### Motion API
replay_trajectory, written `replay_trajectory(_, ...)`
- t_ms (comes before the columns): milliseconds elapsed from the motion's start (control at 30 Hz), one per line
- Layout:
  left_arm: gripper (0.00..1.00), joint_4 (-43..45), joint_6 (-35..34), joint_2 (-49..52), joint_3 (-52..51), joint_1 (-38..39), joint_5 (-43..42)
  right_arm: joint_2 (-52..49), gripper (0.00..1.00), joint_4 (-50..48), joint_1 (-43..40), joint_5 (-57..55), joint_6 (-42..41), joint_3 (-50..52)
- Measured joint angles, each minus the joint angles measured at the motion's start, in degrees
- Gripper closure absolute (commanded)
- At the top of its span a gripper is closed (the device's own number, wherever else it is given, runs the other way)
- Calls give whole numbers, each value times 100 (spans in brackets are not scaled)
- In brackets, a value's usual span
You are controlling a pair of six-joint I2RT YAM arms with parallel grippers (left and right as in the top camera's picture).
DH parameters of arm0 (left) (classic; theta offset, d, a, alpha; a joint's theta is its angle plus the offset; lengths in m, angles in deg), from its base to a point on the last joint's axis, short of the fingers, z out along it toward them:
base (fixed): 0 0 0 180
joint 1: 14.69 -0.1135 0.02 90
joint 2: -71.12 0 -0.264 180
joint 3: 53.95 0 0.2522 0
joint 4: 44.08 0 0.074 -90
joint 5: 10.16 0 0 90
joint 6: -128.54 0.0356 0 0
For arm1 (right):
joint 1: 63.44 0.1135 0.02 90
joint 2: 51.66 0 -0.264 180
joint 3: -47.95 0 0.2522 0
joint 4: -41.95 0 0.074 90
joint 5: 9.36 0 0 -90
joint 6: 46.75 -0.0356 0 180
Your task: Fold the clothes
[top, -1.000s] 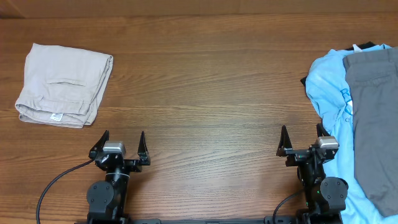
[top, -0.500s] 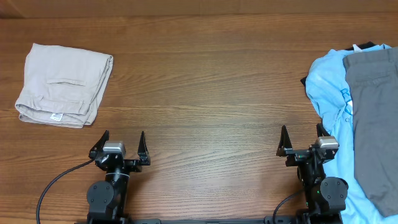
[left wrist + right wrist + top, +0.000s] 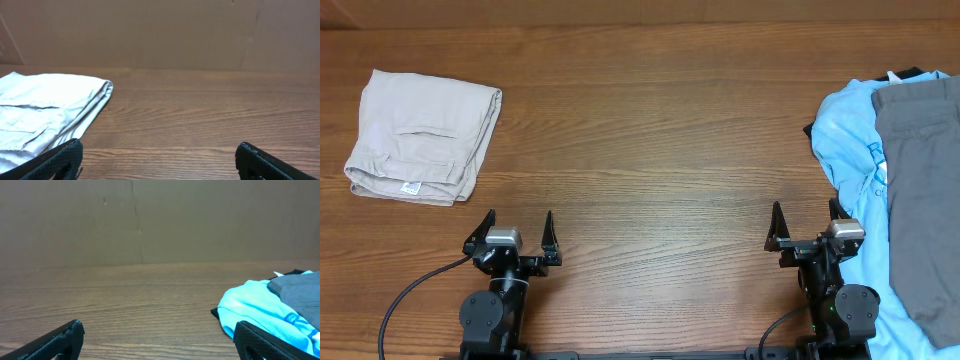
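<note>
Grey shorts [image 3: 920,190], unfolded, at the far right edge of the table [image 3: 650,150]; both claws wide and empty.
The shorts lie on top of a light blue garment [image 3: 855,150], partly out of the overhead view. The right claw [image 3: 805,207] sits just beside that pile, and the left claw [image 3: 519,215] is well apart, nearer the folded beige garment [image 3: 420,135]. Risk: a deep pinch likely takes the blue layer too and drags both. Risk: a one-sided pull probably bunches the shorts.
</note>
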Motion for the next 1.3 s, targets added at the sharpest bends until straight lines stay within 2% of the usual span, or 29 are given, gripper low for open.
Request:
replay_trajectory(567, 0, 0, 0, 0, 0, 0, 0, 0, 0, -15, 0, -4, 4, 0)
replay_trajectory(733, 0, 0, 0, 0, 0, 0, 0, 0, 0, -442, 0, -20, -179, -2)
replay_trajectory(833, 0, 0, 0, 0, 0, 0, 0, -2, 0, -85, 0, -15, -372, -164)
replay_trajectory(967, 0, 2, 0, 0, 0, 0, 0, -79, 0, 933, 0, -24, -505, -1429)
replay_trajectory(1133, 0, 4, 0, 0, 0, 0, 0, -684, 0, 1930, 0, -127, -734, -3633)
replay_trajectory(1300, 0, 0, 0, -2, -2, 0, 0, -2166, 0, 3567, 0, -188, -824, -5700)
